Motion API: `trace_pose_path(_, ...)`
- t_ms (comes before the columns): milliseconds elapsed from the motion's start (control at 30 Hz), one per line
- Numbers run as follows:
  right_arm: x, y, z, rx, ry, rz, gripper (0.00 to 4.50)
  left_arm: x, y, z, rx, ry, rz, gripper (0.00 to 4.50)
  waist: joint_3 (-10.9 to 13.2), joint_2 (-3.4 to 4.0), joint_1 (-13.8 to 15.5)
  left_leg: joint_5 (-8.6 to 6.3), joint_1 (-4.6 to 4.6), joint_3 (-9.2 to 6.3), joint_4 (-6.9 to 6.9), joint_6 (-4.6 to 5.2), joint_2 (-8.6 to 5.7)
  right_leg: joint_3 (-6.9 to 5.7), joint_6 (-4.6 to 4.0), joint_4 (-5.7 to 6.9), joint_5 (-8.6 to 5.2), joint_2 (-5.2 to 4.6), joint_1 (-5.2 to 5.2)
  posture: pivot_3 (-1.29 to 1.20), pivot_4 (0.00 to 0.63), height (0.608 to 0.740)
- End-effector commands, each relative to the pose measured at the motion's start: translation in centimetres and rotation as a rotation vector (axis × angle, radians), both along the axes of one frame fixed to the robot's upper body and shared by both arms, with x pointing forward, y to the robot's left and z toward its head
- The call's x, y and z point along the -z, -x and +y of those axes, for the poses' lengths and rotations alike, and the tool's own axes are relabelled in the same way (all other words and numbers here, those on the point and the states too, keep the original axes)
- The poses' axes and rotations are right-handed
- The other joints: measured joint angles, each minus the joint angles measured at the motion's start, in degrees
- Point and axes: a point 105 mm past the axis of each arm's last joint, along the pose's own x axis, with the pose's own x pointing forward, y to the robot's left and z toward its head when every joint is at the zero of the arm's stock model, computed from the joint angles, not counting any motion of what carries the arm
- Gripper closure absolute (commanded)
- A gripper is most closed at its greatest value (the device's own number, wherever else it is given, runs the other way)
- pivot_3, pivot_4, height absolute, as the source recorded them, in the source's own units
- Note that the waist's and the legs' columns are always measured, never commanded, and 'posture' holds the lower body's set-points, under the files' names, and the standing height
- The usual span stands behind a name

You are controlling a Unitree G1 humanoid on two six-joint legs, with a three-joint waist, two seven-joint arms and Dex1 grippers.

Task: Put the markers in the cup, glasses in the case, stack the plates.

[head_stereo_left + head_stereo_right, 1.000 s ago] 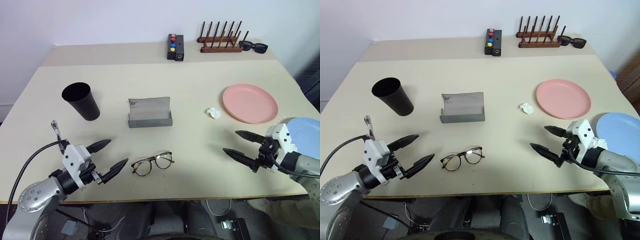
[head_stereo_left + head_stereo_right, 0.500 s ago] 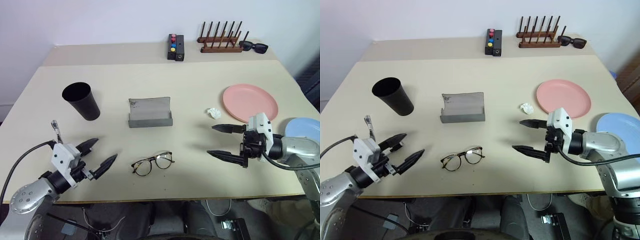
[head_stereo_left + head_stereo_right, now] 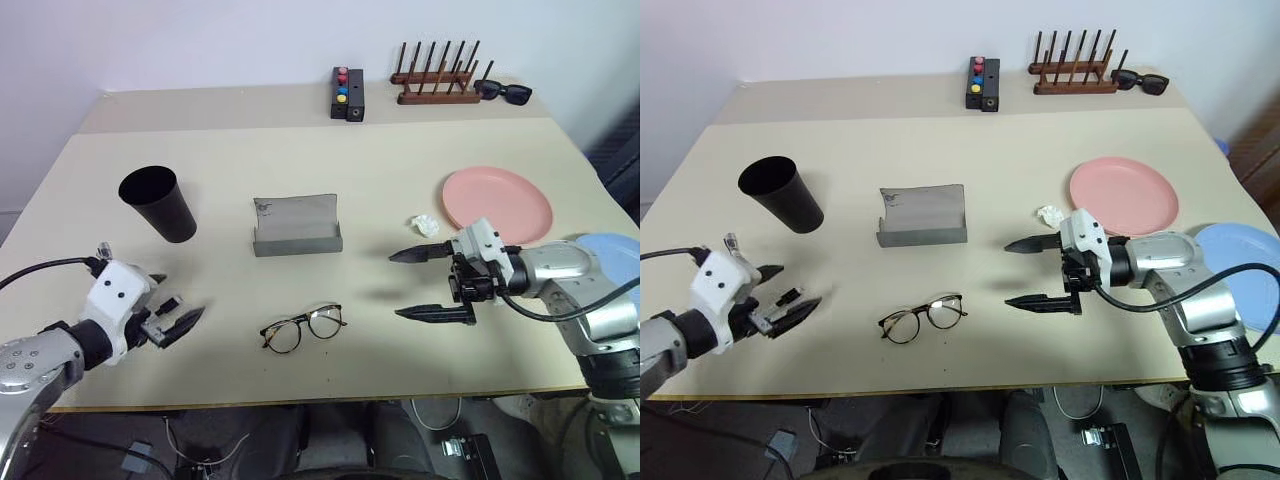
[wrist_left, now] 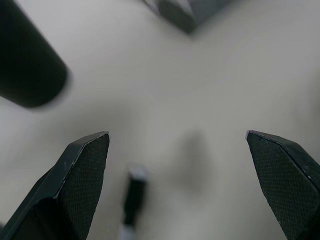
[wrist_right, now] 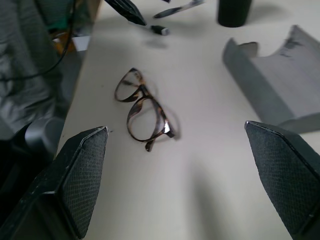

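The glasses (image 3: 303, 329) lie folded near the table's front edge, in front of the grey case (image 3: 297, 225), which stands open. The black cup (image 3: 160, 203) is upright to the case's left. My right gripper (image 3: 395, 286) is open, just right of the glasses and pointing left at them (image 5: 142, 112). My left gripper (image 3: 172, 305) is open at the front left, tipped down over a slim dark marker (image 4: 132, 195) lying on the table between its fingers. The pink plate (image 3: 497, 205) sits at the right, and the blue plate (image 3: 615, 250) lies at the right edge behind my right arm.
A crumpled white scrap (image 3: 427, 226) lies left of the pink plate. Along the far edge stand a black box with coloured buttons (image 3: 346, 94), a wooden peg rack (image 3: 437, 85) and black sunglasses (image 3: 503, 92).
My right gripper swung left from beside the blue plate toward the glasses and now points left. My left gripper shifted left and tipped downward over the marker. Both stayed open.
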Motion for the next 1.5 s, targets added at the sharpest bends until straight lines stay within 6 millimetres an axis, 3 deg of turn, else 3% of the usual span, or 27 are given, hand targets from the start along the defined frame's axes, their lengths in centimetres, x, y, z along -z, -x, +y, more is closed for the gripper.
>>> trace_pose_path(33, -0.3, 0.0, 0.5, -0.058, 0.001, -0.049, 0.03, -0.1, 0.5, 1.1, 0.027, -0.057, 0.050, 0.00, 0.0, 0.02, 0.1, -0.01, 0.00, -0.01, 0.00, -0.01, 0.00, 0.00, 0.00, 0.01, 0.00, 0.00, 0.00, 0.00, 0.150, 0.740)
trace_pose_path(333, 0.1, -1.0, 0.8, -0.061, -0.008, -0.077, 0.03, -1.0, -1.2, 3.5, -0.034, -0.089, 0.037, 0.00, 0.0, 0.02, 0.1, -0.04, -0.01, -0.03, 0.00, -0.06, 0.00, -0.01, -0.01, 0.17, 0.01, -0.01, -0.09, 0.00, 0.150, 0.740)
trace_pose_path(867, -1.3, -1.9, 2.6, -0.067, -0.037, -0.106, 0.03, -0.1, -0.3, 6.2, -0.005, -0.153, 0.256, 0.00, 0.0, 0.05, -1.4, 0.00, -0.14, -0.01, -0.07, -0.24, 0.02, 0.04, -0.02, 0.44, 0.01, 0.01, -0.47, 0.00, 0.150, 0.740)
trace_pose_path(1000, -1.3, -1.9, 2.8, -0.061, -0.041, -0.108, 0.03, 1.0, 0.0, 6.4, -0.001, -0.142, 0.294, 0.00, 0.1, 0.06, -1.5, 0.07, -0.14, 0.00, -0.09, -0.36, 0.02, 0.05, -0.02, 0.44, 0.01, 0.01, -0.49, 0.00, 0.150, 0.740)
trace_pose_path(1233, -1.3, -1.8, 2.5, -0.053, -0.037, -0.109, 0.03, 4.8, 1.4, 5.8, 0.010, -0.095, 0.336, 0.00, 0.0, 0.16, -1.4, 0.09, -0.18, 0.04, -0.09, -0.40, 0.02, 0.08, -0.02, 0.47, 0.01, 0.00, -0.55, 0.00, 0.150, 0.740)
trace_pose_path(1433, -1.6, -1.8, 2.2, -0.046, -0.032, -0.115, 0.03, 6.2, 1.4, 6.1, -0.011, -0.098, 0.311, 0.00, -0.2, 0.64, -1.2, -0.02, -0.15, 0.03, -0.04, -0.20, -0.01, 0.07, -0.01, 0.47, 0.01, -0.03, -0.47, 0.00, 0.150, 0.740)
trace_pose_path(1500, -1.6, -1.8, 2.1, -0.042, -0.031, -0.117, 0.00, 6.3, 1.4, 6.2, -0.021, -0.097, 0.298, 0.56, -0.3, 0.96, -1.2, -0.02, -0.13, 0.01, -0.04, -0.20, -0.01, 0.07, -0.01, 0.49, 0.01, -0.03, -0.45, 0.00, 0.150, 0.740)
